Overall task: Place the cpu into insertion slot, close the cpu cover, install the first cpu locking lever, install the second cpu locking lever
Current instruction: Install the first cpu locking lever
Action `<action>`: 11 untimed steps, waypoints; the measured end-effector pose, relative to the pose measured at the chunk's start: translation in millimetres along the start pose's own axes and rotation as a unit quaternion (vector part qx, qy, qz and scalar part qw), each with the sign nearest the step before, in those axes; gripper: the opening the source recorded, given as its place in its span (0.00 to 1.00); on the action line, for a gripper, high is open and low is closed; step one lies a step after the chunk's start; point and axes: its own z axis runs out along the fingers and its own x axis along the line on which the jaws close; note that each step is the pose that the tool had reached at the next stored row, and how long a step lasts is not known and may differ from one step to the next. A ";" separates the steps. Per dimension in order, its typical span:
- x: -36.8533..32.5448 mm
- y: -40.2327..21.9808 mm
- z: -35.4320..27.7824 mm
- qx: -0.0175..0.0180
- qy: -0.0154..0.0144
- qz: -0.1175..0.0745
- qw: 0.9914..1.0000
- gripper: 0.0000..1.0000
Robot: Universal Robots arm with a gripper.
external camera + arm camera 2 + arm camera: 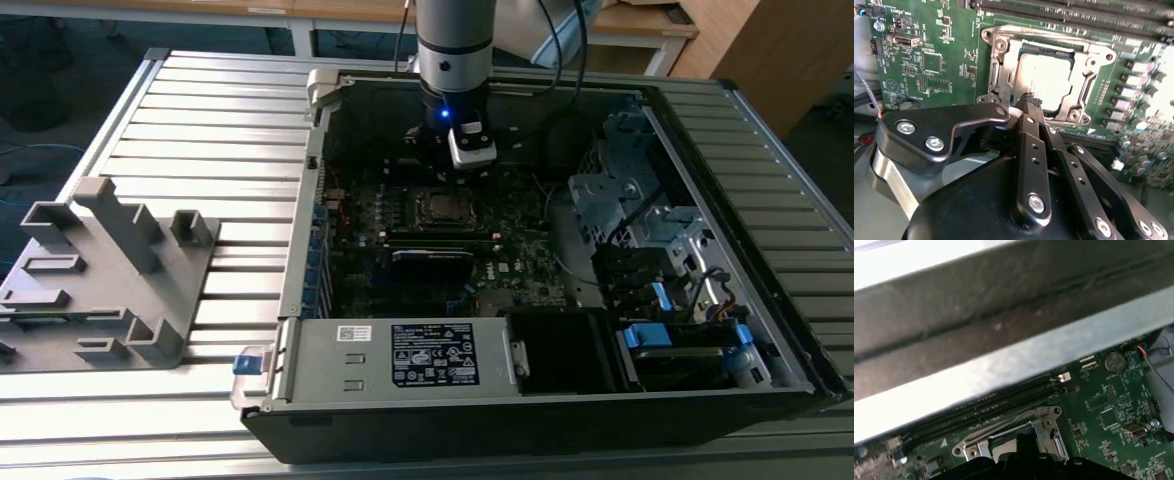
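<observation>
The cpu [1046, 75] lies flat in the insertion slot [991, 90], its pale metal top showing through the window of the cpu cover [1089, 82]. The cover lies down over the chip. In the exterior view the slot [441, 207] sits mid-board inside the open computer case. My gripper [1030, 102] is shut, its two black fingers [1026, 145] pressed together, with the tips just over the slot's edge nearest the wrist. I see nothing between them. In the exterior view the gripper [454, 165] hangs just behind the slot. I can make out the locking levers.
Long memory slots [1079, 10] run along the slot's far side. A black module [434, 258], the power supply box [400, 355] and the drive cage [627, 200] crowd the case. The case's metal wall [1004, 340] passes close to the wrist. A grey fixture [107, 270] stands at the exterior view's left.
</observation>
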 end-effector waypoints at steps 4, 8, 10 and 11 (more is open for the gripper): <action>-0.1 -0.5 0.1 0.002 -0.001 -0.016 1.000 0.11; 0.3 -3.2 0.3 0.001 -0.001 -0.027 1.000 0.11; 1.2 -6.1 0.2 0.000 -0.001 -0.029 1.000 0.11; 1.4 -7.7 0.1 0.000 -0.001 -0.031 1.000 0.11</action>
